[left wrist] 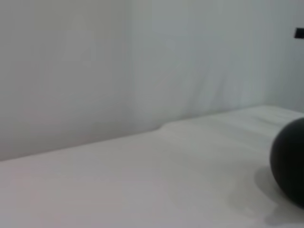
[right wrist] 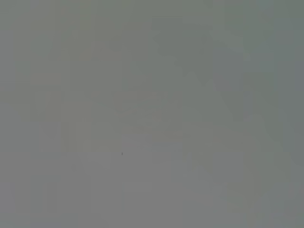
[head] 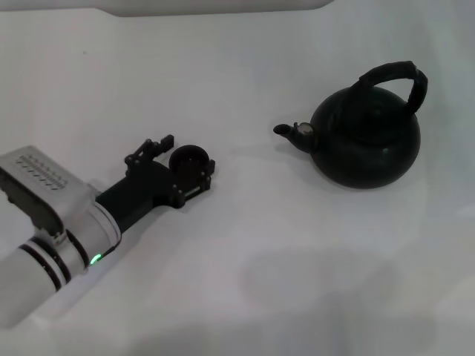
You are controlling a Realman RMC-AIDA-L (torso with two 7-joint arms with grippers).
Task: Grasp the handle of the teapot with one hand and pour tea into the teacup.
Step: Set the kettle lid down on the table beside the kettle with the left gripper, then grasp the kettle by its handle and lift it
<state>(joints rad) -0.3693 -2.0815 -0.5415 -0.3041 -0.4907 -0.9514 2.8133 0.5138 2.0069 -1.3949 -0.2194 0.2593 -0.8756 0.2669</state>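
White table [head: 245, 282]: left claw [head: 184, 157] open around teacup [head: 190, 159].

The white tabletop [head: 297, 282] lies open between the small dark round teacup [head: 190, 158] and the large round black-green teapot [head: 365, 137], which stand well apart. The left gripper [head: 182, 163] crowds the cup's near side. The teapot's thick black arched handle [head: 393, 78] has open room all around it; its short spout [head: 289, 132] points toward the cup.
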